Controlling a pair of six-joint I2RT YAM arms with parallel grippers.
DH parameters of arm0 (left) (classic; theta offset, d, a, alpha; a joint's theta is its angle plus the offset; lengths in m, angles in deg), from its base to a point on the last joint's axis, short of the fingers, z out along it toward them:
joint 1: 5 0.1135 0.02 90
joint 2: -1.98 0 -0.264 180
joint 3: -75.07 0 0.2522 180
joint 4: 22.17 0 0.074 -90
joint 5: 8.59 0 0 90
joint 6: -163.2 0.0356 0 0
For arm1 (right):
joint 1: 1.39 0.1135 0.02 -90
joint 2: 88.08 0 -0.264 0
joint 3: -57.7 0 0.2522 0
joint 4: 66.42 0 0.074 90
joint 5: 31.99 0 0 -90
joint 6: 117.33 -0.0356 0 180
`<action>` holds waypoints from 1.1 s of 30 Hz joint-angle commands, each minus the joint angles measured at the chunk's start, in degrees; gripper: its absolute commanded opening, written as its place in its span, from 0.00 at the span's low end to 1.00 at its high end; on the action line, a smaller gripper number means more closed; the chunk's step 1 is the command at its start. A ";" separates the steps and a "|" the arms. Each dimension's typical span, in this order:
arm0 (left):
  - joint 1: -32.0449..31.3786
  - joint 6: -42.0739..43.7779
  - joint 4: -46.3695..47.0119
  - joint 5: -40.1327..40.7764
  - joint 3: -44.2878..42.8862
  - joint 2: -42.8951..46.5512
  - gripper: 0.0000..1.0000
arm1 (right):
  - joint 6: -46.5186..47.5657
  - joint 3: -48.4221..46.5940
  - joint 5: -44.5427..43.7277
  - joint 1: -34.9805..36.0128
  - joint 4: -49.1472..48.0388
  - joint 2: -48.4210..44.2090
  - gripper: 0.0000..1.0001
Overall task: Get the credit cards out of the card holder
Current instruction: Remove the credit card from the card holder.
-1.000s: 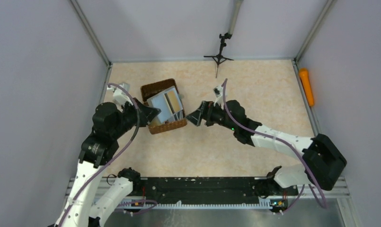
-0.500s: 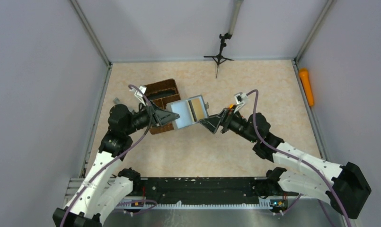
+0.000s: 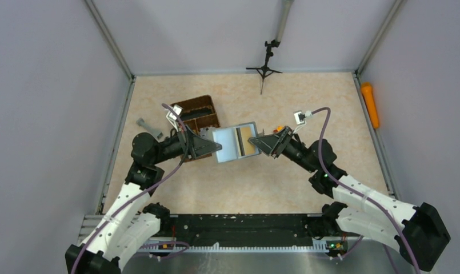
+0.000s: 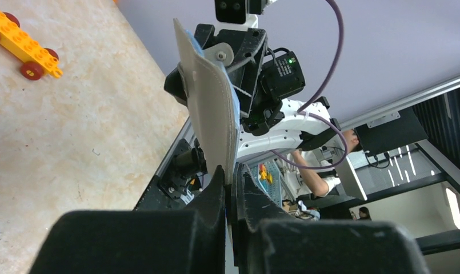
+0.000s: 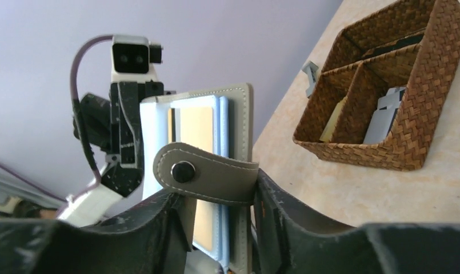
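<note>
The card holder (image 3: 227, 145) hangs open above the table between both arms, its pale blue inside facing up. One tan credit card (image 3: 246, 140) sits in a pocket on its right half. My left gripper (image 3: 215, 146) is shut on the holder's left edge, which the left wrist view shows edge-on (image 4: 213, 114) with that gripper (image 4: 230, 174) pinching it. My right gripper (image 3: 262, 142) is closing on the right edge. In the right wrist view its fingers (image 5: 216, 197) stand on both sides of the holder (image 5: 239, 114) under the snap strap (image 5: 207, 171). Other things lie in the basket.
The brown wicker basket (image 3: 196, 114) stands just behind the left gripper, with a pale yellow and a notched grey piece (image 5: 387, 117) in its compartments. A small grey piece (image 3: 144, 124) lies left of it. A yellow toy brick (image 4: 24, 43), a tripod (image 3: 264, 68) and an orange object (image 3: 370, 105) are around.
The left arm carried the open holder from over the basket rightward and nearer. The right gripper came in wide open and is closing on the holder's right edge.
</note>
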 commanded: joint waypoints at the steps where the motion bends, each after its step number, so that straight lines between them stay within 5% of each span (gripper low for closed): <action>1: -0.22 1.22 3.83 -1.13 -0.21 -0.02 0.00 | -3.71 0.25 1.29 -0.75 -5.97 -0.84 0.34; 7: -0.22 5.16 -0.51 -0.13 -0.35 -0.89 0.00 | -3.81 0.55 1.18 -0.75 -5.95 -0.45 0.07; 11: -0.22 11.43 -9.26 3.00 -2.47 0.03 0.03 | -3.37 0.40 1.48 -0.86 -4.96 -0.69 0.00; 16: -0.22 23.00 -29.06 12.83 -7.86 1.77 0.57 | -1.86 0.51 -1.04 -1.00 -0.23 -2.24 0.00; 19: -0.21 29.02 -40.25 19.88 -12.37 1.79 0.67 | -0.43 0.21 -2.84 -1.02 2.98 -2.65 0.00; 27: -0.30 31.32 -50.25 24.14 -19.07 2.42 0.67 | 6.09 -1.46 -7.55 -1.02 10.45 -3.04 0.00; 33: -2.89 23.18 -36.98 15.62 -15.45 1.78 0.54 | 7.55 -1.43 -8.38 -1.02 10.40 -1.57 0.00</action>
